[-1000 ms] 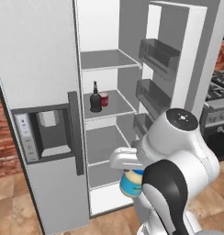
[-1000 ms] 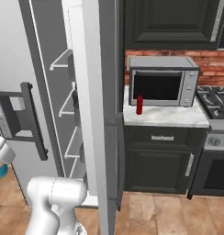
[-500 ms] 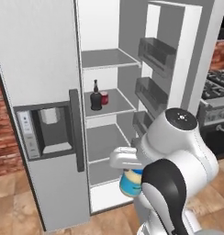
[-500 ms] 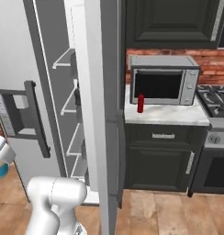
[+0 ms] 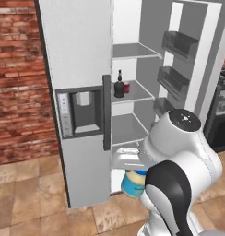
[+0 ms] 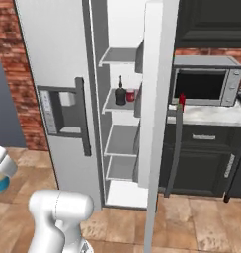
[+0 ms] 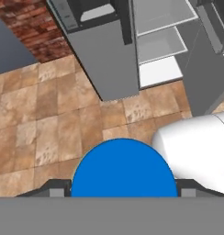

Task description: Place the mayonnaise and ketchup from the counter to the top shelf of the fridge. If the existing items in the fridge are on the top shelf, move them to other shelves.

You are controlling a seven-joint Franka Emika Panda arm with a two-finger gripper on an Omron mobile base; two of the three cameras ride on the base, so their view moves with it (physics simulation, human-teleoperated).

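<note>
Pincer (image 7: 120, 193) grasping mayonnaise (image 5: 134, 183), lower centre, left base view.
Rigid jar, probably moderately heavy, smooth; hold across the body under the blue lid.

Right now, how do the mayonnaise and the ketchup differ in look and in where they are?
The mayonnaise is a squat jar with a blue lid; the ketchup is slim and all red. The mayonnaise sits in the gripper before the fridge; the ketchup stands upright on the counter.

Grey fridge (image 5: 82, 60) with pale interior — black bottle (image 5: 119, 87) and red container (image 5: 127, 87) inside. Blue-lidded, cream jar (image 5: 133, 182). Red ketchup (image 6: 182, 101) on white marble counter (image 6: 211, 114) — brown tiled floor (image 5: 26, 193).
</note>
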